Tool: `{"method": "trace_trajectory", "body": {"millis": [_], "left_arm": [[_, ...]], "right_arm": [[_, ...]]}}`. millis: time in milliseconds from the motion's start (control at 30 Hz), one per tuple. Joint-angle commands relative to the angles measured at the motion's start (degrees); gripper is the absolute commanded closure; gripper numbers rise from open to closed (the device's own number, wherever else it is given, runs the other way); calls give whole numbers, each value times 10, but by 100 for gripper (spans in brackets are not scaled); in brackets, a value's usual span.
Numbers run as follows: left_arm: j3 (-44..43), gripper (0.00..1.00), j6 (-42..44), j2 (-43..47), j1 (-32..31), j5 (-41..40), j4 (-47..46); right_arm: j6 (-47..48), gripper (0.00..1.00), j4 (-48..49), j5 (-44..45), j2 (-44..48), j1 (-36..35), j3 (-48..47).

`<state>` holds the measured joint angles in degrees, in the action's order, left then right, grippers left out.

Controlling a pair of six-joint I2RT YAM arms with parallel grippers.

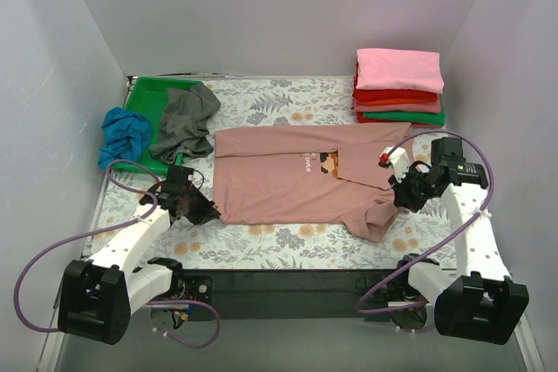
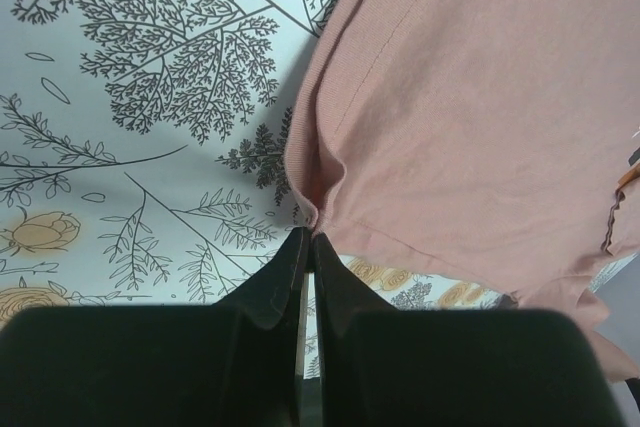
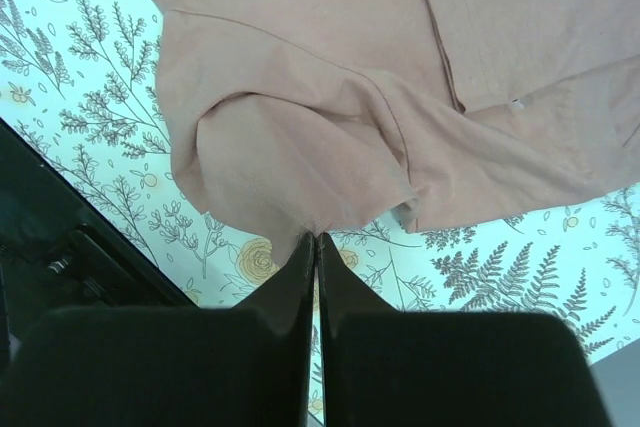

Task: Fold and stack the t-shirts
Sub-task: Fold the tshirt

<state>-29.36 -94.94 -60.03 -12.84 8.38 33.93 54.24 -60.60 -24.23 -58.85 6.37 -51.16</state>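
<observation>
We see the floral table covering [image 1: 288, 246] with the dusty-pink t-shirt [image 1: 279, 180] spread flat at centre, collar end toward the right and its near right sleeve bunched up. At back right is a folded stack [image 1: 398, 84], bright pink on top, then red, with green at the bottom. At back left is a green tray [image 1: 148, 91]; a crumpled grey tee [image 1: 185, 119] lies half in it, and a blue tee [image 1: 124, 132] is bunched on its left edge. The left gripper [image 2: 308, 239] has its fingers pressed together, pinching the shirt's near-left hem corner. The right gripper [image 3: 316, 239] has its fingers closed too, nipping the bunched sleeve fabric. There is a pixel chest graphic [image 1: 330, 164] in brown and orange, with small white writing beside it that is too small for us to read.
</observation>
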Motion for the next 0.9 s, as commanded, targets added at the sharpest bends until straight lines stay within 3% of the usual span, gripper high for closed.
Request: {"method": "trace_trajectory", "body": {"millis": [0,333,867], "left_arm": [[-8,100,0,18,3,-6,17],[-16,100,-11,40,6,-23,38],[-39,100,-43,95,19,-69,85]], "right_arm": [[-5,99,-40,-30,20,3,-49],[-26,99,-63,-42,59,9,-112],[-49,99,-55,29,91,68,-131]]}}
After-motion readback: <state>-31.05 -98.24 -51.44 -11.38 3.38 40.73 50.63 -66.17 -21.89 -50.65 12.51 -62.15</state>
